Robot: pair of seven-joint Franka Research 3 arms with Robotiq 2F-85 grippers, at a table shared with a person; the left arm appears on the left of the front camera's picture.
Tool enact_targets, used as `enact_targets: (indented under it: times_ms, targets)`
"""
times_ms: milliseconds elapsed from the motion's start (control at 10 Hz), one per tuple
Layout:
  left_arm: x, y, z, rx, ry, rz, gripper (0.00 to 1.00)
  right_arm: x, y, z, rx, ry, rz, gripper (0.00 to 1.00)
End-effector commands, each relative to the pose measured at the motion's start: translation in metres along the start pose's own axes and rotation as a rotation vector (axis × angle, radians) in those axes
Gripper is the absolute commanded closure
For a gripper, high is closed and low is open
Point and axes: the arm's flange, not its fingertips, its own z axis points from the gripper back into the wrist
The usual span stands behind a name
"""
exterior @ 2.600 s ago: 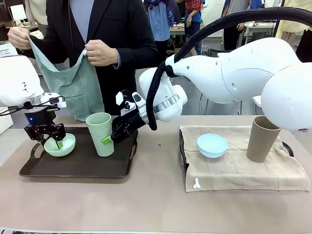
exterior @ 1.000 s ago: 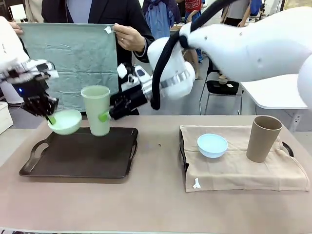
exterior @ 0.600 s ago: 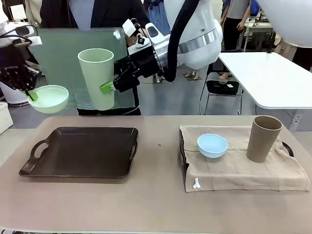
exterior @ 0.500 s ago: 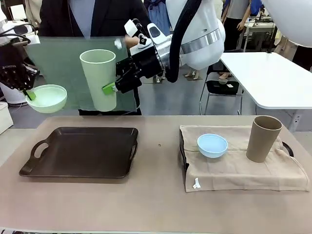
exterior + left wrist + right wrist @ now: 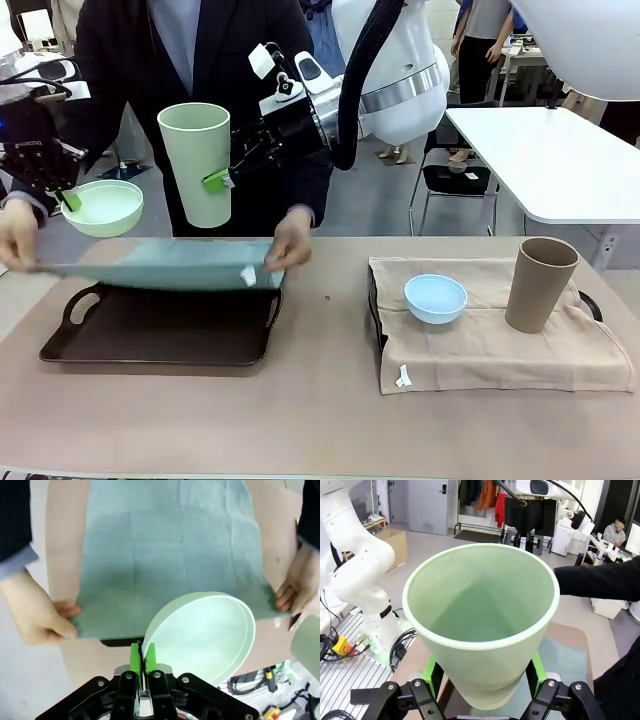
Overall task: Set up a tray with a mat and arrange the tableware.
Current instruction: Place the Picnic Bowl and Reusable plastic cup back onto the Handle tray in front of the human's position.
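A person's two hands (image 5: 291, 240) stretch a pale green mat (image 5: 160, 274) flat just over the dark tray (image 5: 150, 335) at the left. My left gripper (image 5: 66, 199) is shut on the rim of the pale green bowl (image 5: 104, 207), held up in the air at the far left; from its wrist camera the bowl (image 5: 202, 635) hangs above the mat (image 5: 170, 550). High above the tray, my right gripper (image 5: 222, 178) is shut on the tall pale green cup (image 5: 195, 160), whose open mouth (image 5: 482, 600) faces its wrist camera. On the right, a pale blue bowl (image 5: 435, 298) and a brown cup (image 5: 537, 284) stand on a beige mat (image 5: 490, 345).
The person in a dark jacket leans over the far edge behind the tray. The beige mat covers a second tray whose handle (image 5: 591, 304) shows at the right. Bare tabletop lies in front and between the trays. A white table (image 5: 540, 160) stands behind at the right.
The person has brought the green mat down from held upright to flat over the tray. Both grippers, with bowl and cup lifted off the tray, have risen.
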Motion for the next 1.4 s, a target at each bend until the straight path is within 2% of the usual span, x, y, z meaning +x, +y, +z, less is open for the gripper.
enact_targets:
  times_ms: [0,1300]
  targets:
    - [0.0005,0.0000,0.0016,-0.021,-0.014,-0.010,1.00,0.0002,0.0000,0.0006,-0.001,-0.003,0.018,1.00]
    - [0.0005,0.0000,0.0016,-0.021,-0.014,-0.010,1.00,0.0002,0.0000,0.0006,-0.001,-0.003,0.018,1.00]
